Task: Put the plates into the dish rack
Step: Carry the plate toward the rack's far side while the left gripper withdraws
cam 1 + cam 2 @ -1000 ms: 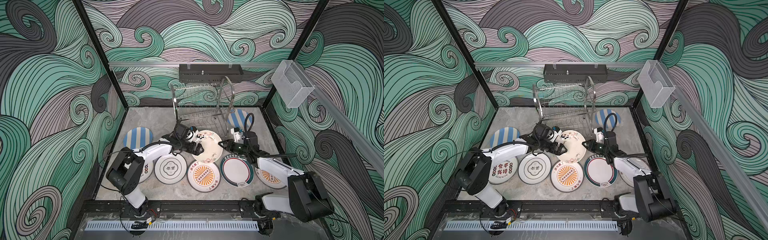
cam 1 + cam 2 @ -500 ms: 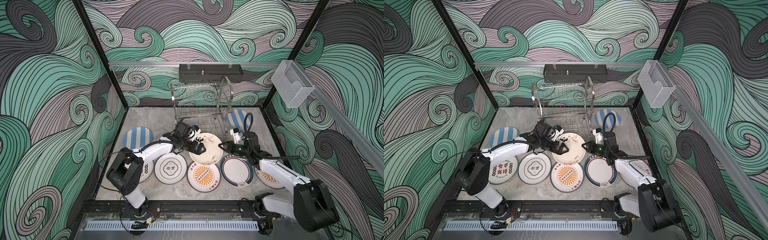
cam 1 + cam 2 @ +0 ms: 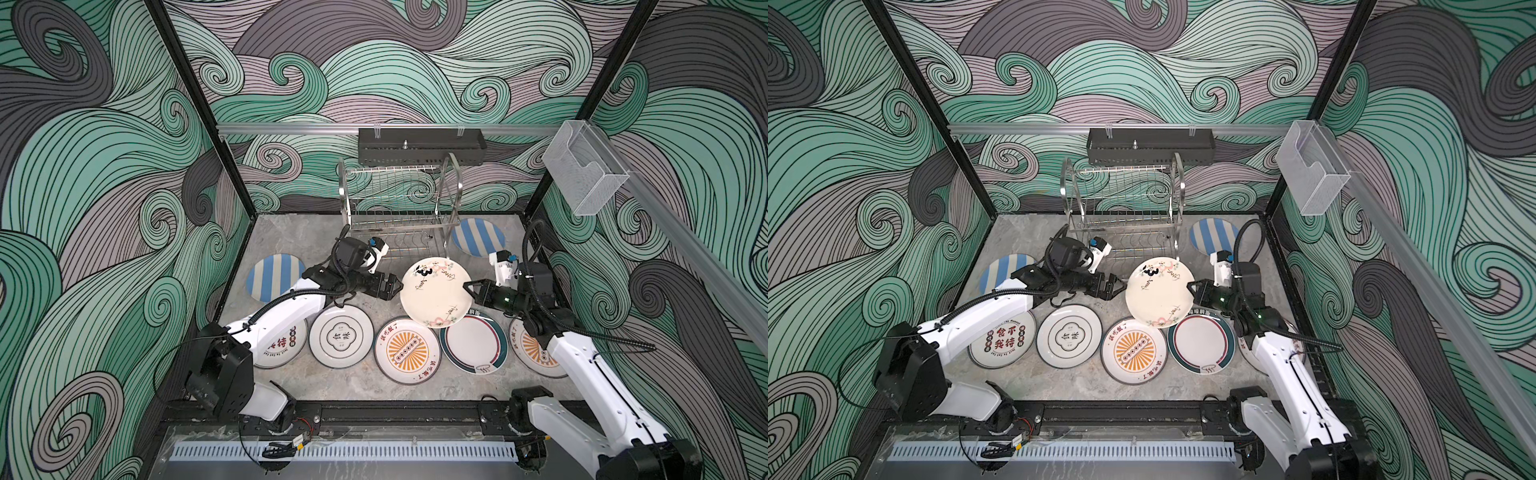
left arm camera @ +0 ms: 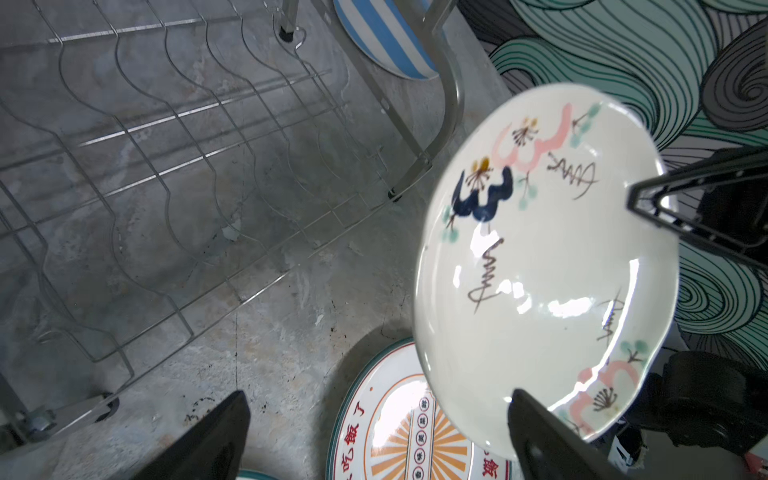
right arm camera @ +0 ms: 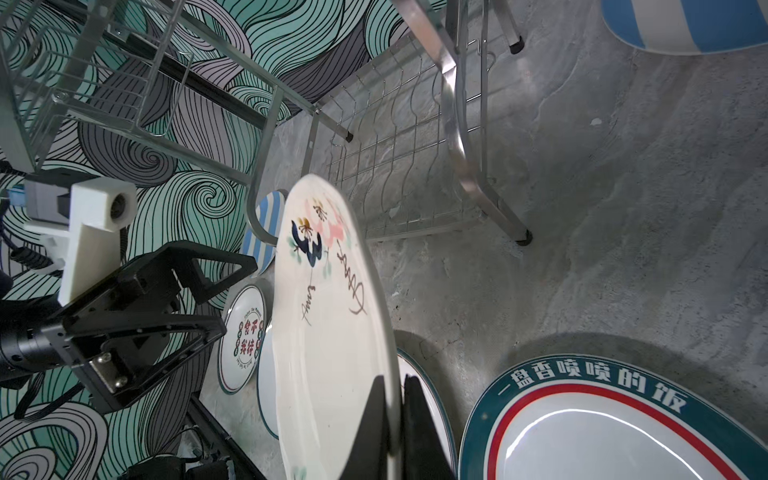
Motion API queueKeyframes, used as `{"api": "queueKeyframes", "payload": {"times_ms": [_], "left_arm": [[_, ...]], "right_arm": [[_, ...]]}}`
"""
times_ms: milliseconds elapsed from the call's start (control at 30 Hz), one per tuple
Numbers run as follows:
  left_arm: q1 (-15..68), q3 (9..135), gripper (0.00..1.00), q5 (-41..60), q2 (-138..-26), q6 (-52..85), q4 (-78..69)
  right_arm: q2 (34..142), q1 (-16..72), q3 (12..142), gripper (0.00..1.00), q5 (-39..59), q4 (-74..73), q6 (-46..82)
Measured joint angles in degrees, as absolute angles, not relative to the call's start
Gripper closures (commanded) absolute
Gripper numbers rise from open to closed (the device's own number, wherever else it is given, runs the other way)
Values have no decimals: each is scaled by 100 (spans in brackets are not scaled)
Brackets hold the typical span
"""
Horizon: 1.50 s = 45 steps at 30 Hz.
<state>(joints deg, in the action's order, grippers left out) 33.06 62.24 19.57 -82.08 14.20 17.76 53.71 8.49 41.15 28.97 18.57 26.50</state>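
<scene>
**Right gripper takes hold of floral plate**

Since a second ago the left gripper has stayed open, the right gripper has closed on the floral plate, and the plate has shifted slightly toward the right arm.

Grey marbled stone forms the table (image 3: 357,395). Walls (image 3: 374,62) of teal, grey and mauve waves enclose it. A black perforated tray (image 3: 419,145) hangs behind the dish rack (image 3: 399,208), and a clear plastic box (image 3: 584,174) is mounted off to the rack's right. The other plates (image 3: 407,350) lie flat in front of and beside the rack.

The right gripper's fingers (image 5: 374,428) are pinched almost together on the plate's rim. They hold it tilted, clear of the table, just in front of the rack's lower shelf. The left gripper's fingers (image 4: 208,440) stand wide apart just beside the opposite rim, clamping nothing.
</scene>
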Motion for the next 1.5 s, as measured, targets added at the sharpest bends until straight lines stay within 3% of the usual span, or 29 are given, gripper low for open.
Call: {"api": "queueKeyframes", "payload": {"times_ms": [267,600,933,1133,1500], "left_arm": [[3299,6014,1,1927,-7953,1446,1717],[3299,4775,1,2062,-6632,1949,1824],[2576,3997,1,703,-4998,2163,1592],[1739,4029,1,711,-5859,1988,722],[1697,4565,1,1822,-7465,1343,-10]], "right_arm": [[5618,849,4121,100,2971,1955,2611],[5854,805,4147,100,3052,1999,2390],[5808,897,5262,100,3094,2982,1616],[5767,1278,6156,100,3166,3347,1376],[6176,1420,8331,100,2532,3680,1391]]}}
